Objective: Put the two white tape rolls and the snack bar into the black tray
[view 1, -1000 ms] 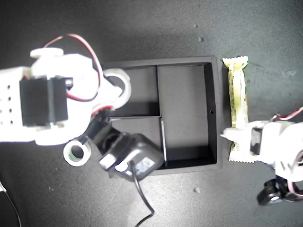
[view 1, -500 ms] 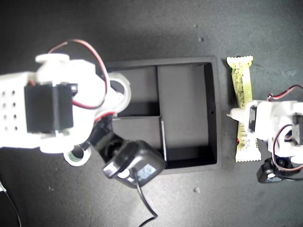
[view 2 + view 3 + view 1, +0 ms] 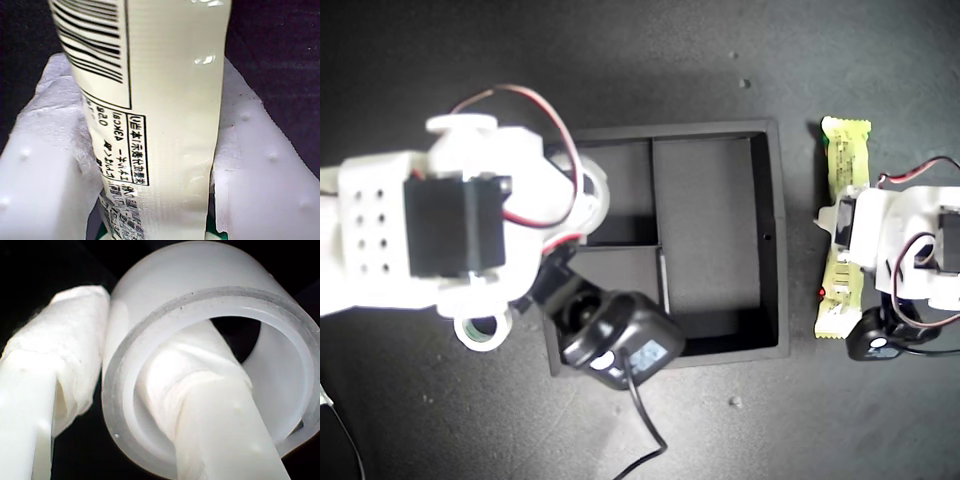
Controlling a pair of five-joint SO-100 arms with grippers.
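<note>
The snack bar [image 3: 842,160] [image 3: 165,100], cream-yellow with a barcode, lies tilted at the exterior view's right, beside the black tray [image 3: 770,240]. My first gripper [image 3: 842,235] [image 3: 155,150] is shut on its middle, a white finger on each side. My second gripper [image 3: 588,200] [image 3: 142,315] is shut on the all-white tape roll [image 3: 598,188] [image 3: 200,280], one finger through its hole and one outside. The roll hangs over the tray's wall on the exterior view's left, mostly hidden by the arm. The smaller roll with a green core [image 3: 480,328] lies outside the tray, half under that arm.
The second arm's black camera [image 3: 620,345] and its cable overhang the tray's small compartment nearer the exterior view's bottom. The tray's long compartment [image 3: 705,230] holds nothing. The dark tabletop [image 3: 740,60] surrounds the tray.
The second arm has carried the white roll toward the exterior view's right, over the tray's wall. The first gripper has moved up along the snack bar to its middle, and the bar has shifted right and tilted.
</note>
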